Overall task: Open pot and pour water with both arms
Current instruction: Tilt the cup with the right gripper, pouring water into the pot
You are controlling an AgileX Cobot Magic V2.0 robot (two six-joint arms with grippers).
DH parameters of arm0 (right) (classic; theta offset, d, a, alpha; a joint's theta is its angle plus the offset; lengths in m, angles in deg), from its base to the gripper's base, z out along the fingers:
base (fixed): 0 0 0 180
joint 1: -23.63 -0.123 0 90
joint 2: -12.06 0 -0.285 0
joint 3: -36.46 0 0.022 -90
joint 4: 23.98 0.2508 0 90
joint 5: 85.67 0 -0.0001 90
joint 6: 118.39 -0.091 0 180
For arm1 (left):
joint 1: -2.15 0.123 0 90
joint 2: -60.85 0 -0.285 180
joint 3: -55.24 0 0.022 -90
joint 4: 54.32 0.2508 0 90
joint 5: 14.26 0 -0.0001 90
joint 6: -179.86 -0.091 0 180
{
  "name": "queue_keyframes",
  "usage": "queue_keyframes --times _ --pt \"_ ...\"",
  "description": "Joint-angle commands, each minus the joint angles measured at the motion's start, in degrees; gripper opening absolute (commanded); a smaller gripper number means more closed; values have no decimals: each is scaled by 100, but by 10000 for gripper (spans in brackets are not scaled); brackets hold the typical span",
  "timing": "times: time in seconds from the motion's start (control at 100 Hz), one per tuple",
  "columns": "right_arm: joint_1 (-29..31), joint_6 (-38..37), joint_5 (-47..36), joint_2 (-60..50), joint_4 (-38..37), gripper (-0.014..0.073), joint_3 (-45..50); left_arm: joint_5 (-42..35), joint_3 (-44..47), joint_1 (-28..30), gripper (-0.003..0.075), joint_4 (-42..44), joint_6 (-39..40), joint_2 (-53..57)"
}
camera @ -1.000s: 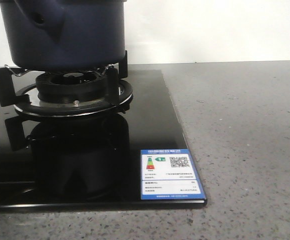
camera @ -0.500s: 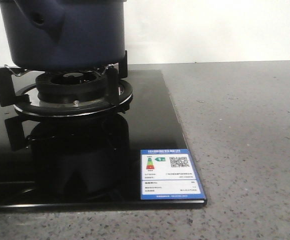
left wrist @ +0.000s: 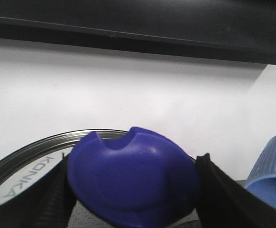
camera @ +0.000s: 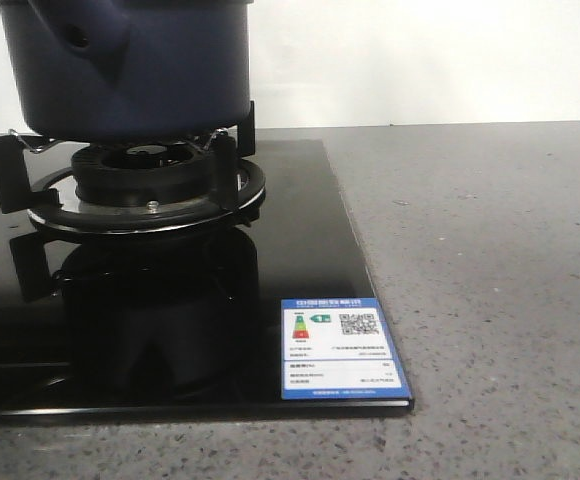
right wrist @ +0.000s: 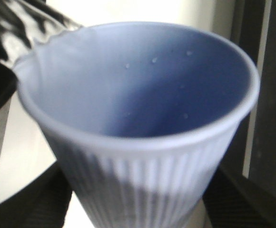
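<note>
Dark navy pot (camera: 130, 65) seated on the gas burner (camera: 145, 180), lid lifted away, both hands loaded.

Pot resting on the black trivet prongs over the burner at the back left of the glossy black glass hob (camera: 300, 260), its hollow side stub (camera: 75, 40) facing the camera; top of the pot cut off by the frame. Energy label sticker (camera: 338, 348) at the hob's near right corner, speckled grey counter (camera: 480, 260) to the right. Left hand (left wrist: 133, 190) clamped on the lid's blue knob (left wrist: 133, 180), steel lid rim (left wrist: 28, 152) behind it. Right hand (right wrist: 138, 199) gripping the pale blue ribbed cup (right wrist: 138, 118), droplets on the cup's inner wall.
</note>
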Motion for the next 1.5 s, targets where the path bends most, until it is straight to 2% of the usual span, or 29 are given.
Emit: queue_keyframes --times 0.0,0.16,0.43,0.93,1.23,1.38,1.49 --pt "0 7 -161 -283 -460 339 -222 -215 -219 23 398 -152 0 198" --pt "0 7 -161 -283 -1072 339 -222 -215 -219 23 398 -152 0 198" --pt "0 7 -161 -283 -1471 339 -222 -215 -219 23 398 -152 0 198" --pt "0 -46 -50 -338 -1333 339 -222 -215 -219 23 398 -152 0 198" --pt "0 -1821 118 -722 -1282 339 -222 -215 -219 23 398 -152 0 198" --pt "0 -3162 902 -1060 -1282 339 -222 -215 -219 23 398 -152 0 187" --pt "28 -4603 1768 -1319 -1088 339 -222 -215 -219 23 398 -152 0 164"
